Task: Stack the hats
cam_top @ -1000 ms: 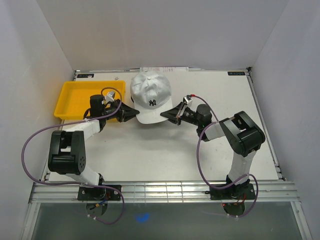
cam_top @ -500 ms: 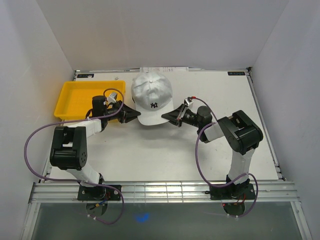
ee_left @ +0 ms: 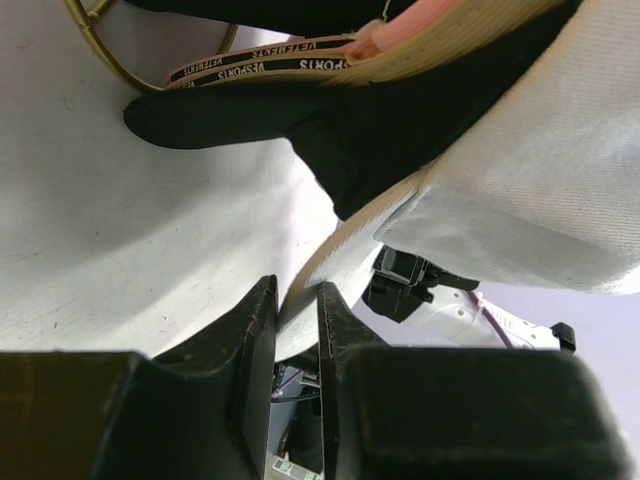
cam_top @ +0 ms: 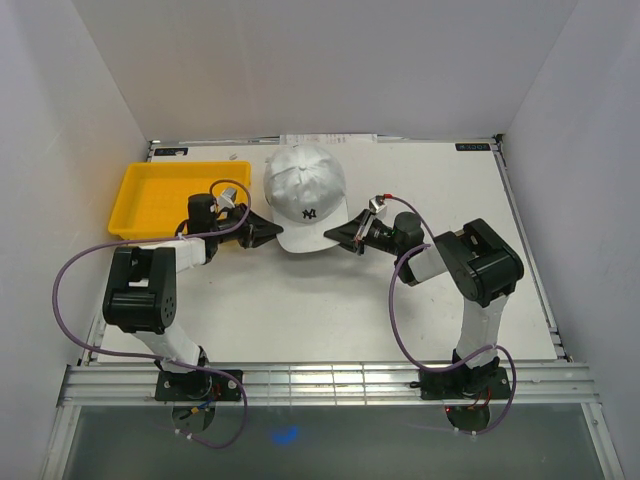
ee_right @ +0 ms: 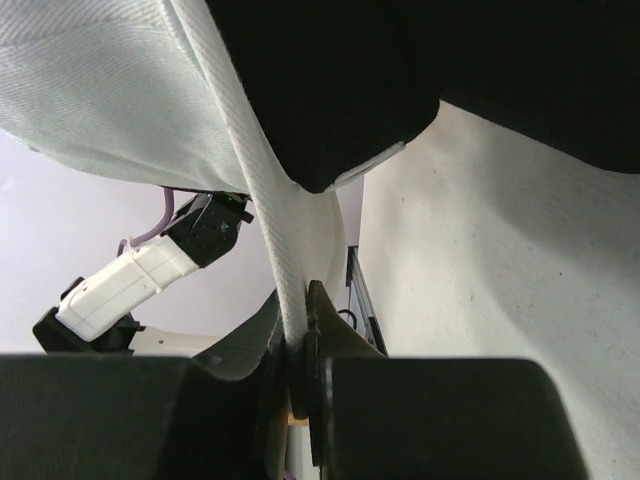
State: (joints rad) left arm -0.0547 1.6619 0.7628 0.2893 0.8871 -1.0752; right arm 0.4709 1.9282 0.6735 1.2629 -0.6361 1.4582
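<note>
A white hat (cam_top: 305, 190) with a dark front logo is held above the table's back middle. My left gripper (cam_top: 272, 232) is shut on the left edge of its brim, and my right gripper (cam_top: 332, 234) is shut on the right edge. In the left wrist view the white brim (ee_left: 345, 255) runs between the fingers (ee_left: 255, 320); above it show a black hat (ee_left: 330, 130), a tan hat's edge (ee_left: 470, 40) and a pink edge (ee_left: 400, 35). The right wrist view has the white hat's edge (ee_right: 275, 250) pinched in the jaws, the black hat (ee_right: 330, 80) behind.
A yellow tray (cam_top: 150, 200) stands at the back left, just beyond my left arm. A gold wire stand (ee_left: 100, 50) shows under the hats in the left wrist view. White walls close in the table on three sides.
The white hat has shifted slightly right and sunk a little, and both grippers have moved with it, keeping their hold on the brim.
</note>
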